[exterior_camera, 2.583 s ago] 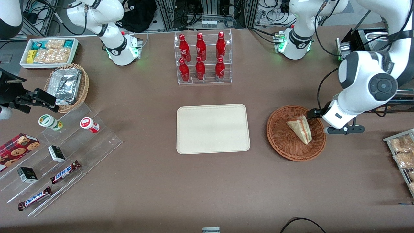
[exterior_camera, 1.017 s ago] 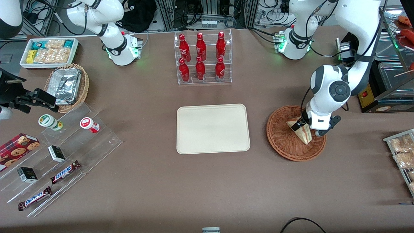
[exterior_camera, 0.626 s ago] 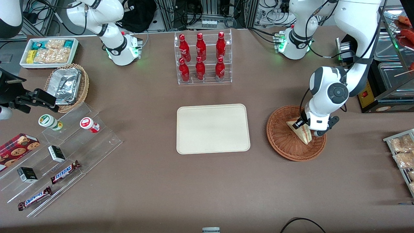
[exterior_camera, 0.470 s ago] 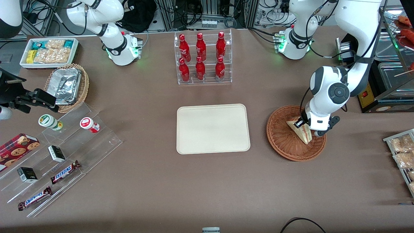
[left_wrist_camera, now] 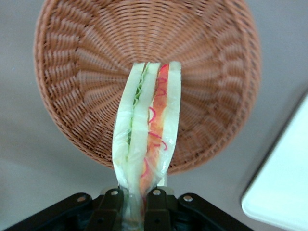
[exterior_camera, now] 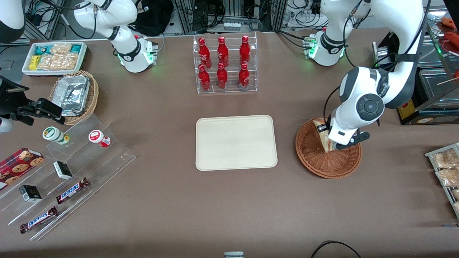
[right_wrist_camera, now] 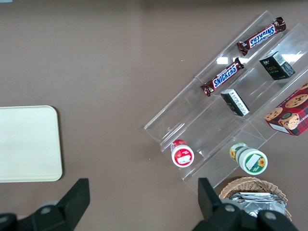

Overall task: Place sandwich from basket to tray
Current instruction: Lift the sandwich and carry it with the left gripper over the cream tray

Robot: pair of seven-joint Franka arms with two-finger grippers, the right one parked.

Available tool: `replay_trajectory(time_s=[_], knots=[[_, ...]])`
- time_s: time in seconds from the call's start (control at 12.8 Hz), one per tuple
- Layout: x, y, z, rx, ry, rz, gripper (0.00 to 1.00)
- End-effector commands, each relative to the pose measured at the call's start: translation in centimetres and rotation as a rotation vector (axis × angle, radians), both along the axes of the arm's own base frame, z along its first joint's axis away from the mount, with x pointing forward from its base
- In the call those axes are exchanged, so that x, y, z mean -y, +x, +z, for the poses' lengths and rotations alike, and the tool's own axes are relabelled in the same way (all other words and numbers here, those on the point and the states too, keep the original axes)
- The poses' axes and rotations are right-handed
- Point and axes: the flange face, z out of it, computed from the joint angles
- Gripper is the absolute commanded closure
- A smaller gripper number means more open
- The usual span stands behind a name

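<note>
My left gripper (exterior_camera: 325,138) is shut on the sandwich (exterior_camera: 322,137), a pale bread wedge with red-orange and green filling, and holds it lifted above the reddish-brown wicker basket (exterior_camera: 315,163). In the left wrist view the sandwich (left_wrist_camera: 147,130) hangs edge-on between the fingers (left_wrist_camera: 157,204), with the empty basket (left_wrist_camera: 86,77) below it. The cream tray (exterior_camera: 236,142) lies flat and bare beside the basket, toward the parked arm's end; a corner of the tray (left_wrist_camera: 281,185) shows in the left wrist view and its end (right_wrist_camera: 29,143) in the right wrist view.
A clear rack of red bottles (exterior_camera: 224,64) stands farther from the camera than the tray. A tan basket with foil packs (exterior_camera: 74,95), a white snack bin (exterior_camera: 53,57) and a clear stepped stand with snacks (exterior_camera: 64,172) lie toward the parked arm's end. Snack bags (exterior_camera: 446,168) lie by the working arm's end.
The gripper came down onto the sandwich in the basket, closed on it, and has now lifted it off the basket floor, shifting slightly toward the tray.
</note>
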Motion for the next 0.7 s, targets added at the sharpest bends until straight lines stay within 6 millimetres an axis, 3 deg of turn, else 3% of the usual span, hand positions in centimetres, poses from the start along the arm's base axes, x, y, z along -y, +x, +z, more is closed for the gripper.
replay_trajectory(time_s=[0.0, 0.16, 0.47, 0.55, 0.63], knots=[[4.0, 0.5, 0.6, -0.002, -0.026, -0.123, 0.99], [8.6, 1.6, 0.5, 0.000, -0.070, -0.160, 0.99], [16.5, 0.9, -0.1, 0.011, -0.113, -0.130, 0.99], [19.7, -0.1, -0.5, 0.025, -0.090, -0.157, 0.99], [21.6, 0.1, -1.1, 0.055, -0.068, -0.135, 0.99]])
